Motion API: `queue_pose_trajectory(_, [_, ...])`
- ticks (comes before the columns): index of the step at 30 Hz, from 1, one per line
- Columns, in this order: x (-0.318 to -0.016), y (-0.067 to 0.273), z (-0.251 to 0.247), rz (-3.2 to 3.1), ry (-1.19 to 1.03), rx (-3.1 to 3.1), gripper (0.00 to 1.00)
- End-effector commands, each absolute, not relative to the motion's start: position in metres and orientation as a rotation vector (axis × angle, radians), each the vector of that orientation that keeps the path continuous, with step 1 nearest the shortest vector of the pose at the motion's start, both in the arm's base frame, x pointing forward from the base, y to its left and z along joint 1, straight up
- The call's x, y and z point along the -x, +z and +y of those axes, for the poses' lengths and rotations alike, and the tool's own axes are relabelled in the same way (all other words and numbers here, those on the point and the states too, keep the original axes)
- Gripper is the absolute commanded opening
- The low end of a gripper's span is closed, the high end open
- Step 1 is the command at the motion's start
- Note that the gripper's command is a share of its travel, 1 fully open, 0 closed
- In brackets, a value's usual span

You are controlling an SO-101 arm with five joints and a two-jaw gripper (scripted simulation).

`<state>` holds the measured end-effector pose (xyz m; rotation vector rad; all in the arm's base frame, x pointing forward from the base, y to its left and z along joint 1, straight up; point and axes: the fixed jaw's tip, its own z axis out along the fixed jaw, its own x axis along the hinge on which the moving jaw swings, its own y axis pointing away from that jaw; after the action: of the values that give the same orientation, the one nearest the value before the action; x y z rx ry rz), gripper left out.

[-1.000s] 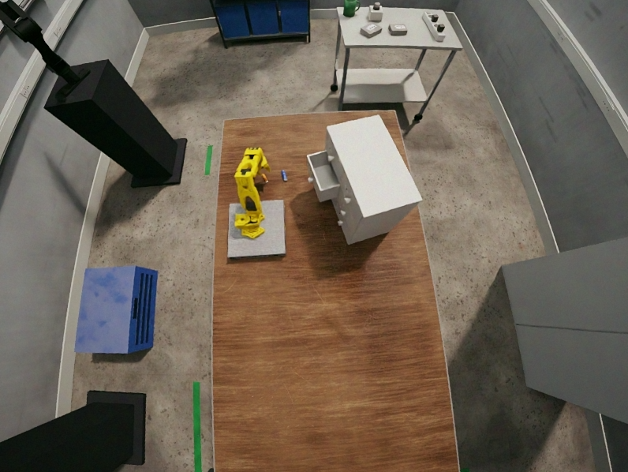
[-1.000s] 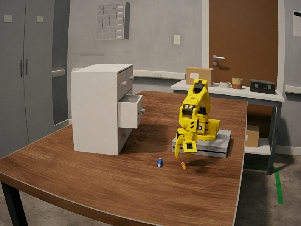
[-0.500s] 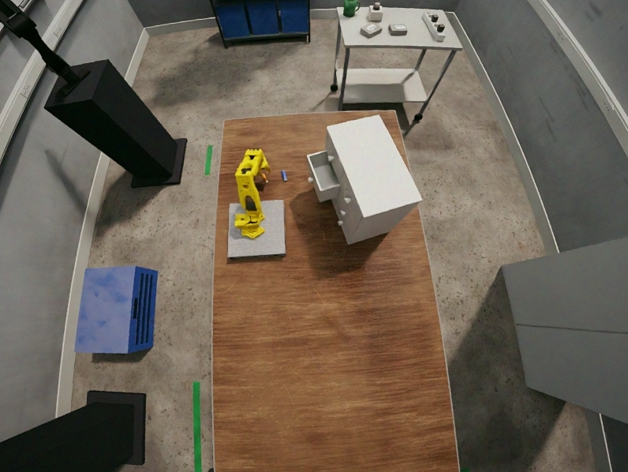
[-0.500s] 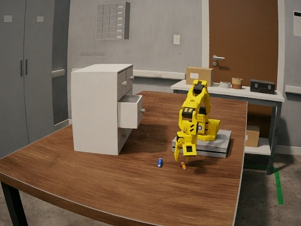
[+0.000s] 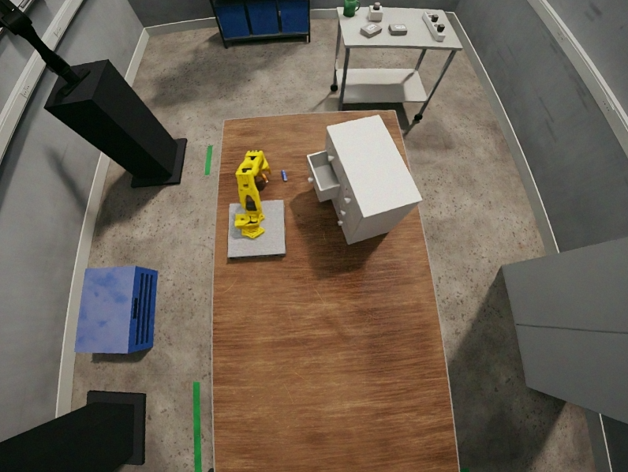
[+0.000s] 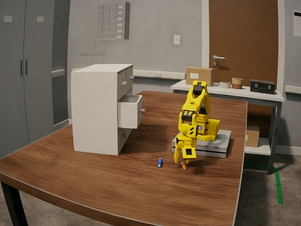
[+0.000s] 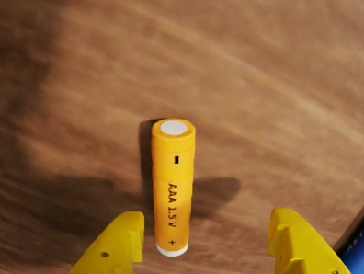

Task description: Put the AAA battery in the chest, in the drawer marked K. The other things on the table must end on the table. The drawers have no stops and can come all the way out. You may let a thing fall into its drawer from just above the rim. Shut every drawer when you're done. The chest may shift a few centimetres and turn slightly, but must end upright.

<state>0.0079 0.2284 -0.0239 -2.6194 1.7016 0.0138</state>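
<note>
Hovering low over the table (image 5: 324, 324) (image 6: 116, 180), the jaws (image 5: 266, 177) (image 6: 182, 162) point downward, spread apart with nothing pinched between them; the orange AAA battery (image 5: 264, 177) (image 6: 183, 166) (image 7: 172, 188) lies on its side on the table, well apart from the white chest (image 5: 372, 162) (image 6: 94, 109), on the side that its drawers face; in the wrist view its plus end sits nearer the jaws, its other end reaching out beyond the tips; a blue battery (image 5: 284, 175) (image 6: 159, 162) (image 7: 356, 257) lies closer to the chest, likewise on its side; one drawer (image 5: 323, 177) (image 6: 129, 114) juts from the chest, its letter too small to read; the chest stands upright; the arm's grey base slab (image 5: 271, 243) (image 6: 222, 140) rests apart from the chest, also on its drawer side.
</note>
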Motion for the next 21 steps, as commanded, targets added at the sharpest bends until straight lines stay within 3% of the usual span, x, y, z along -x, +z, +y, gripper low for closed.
queue_pose_trajectory(1, [-0.0068,-0.0298,0.224,1.704,-0.003,2.644,0.19])
queue_pose_trajectory(21, [-0.0073,-0.0364,0.2242,1.704,-0.003,2.644,0.19])
